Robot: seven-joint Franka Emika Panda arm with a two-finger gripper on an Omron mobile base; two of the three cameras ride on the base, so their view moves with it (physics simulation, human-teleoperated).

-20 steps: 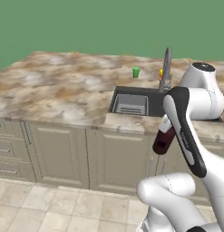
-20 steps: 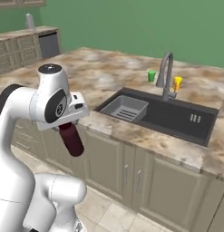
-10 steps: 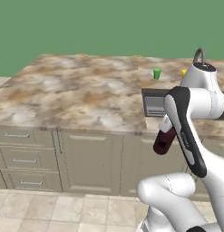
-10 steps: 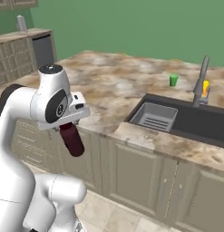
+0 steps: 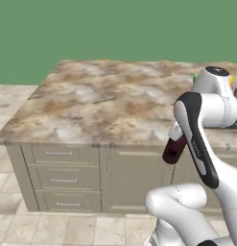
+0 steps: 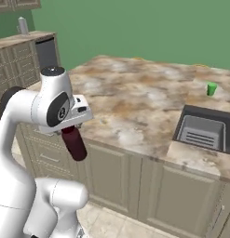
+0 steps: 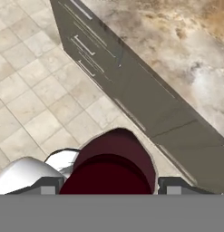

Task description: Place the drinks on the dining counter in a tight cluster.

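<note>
Hand view, maroon bottle point(image 7: 114, 163) cap hidden, gripper point(image 7: 106, 186) clamped around it

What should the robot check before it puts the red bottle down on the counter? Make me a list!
1. Bottle held: the jaws are shut on the dark-maroon bottle in the gripper. Ok.
2. Bottle over the dining counter: it hangs in front of the cabinets, off the edge. Not ok.
3. Bottle high enough to pass the counter edge: it hangs below the top. Not ok.
4. Free stone to land on: broad bare marbled surface nearby. Ok.
5. Other drinks to cluster with: cannot tell.
6. Sink far from the landing spot: ok.
</note>
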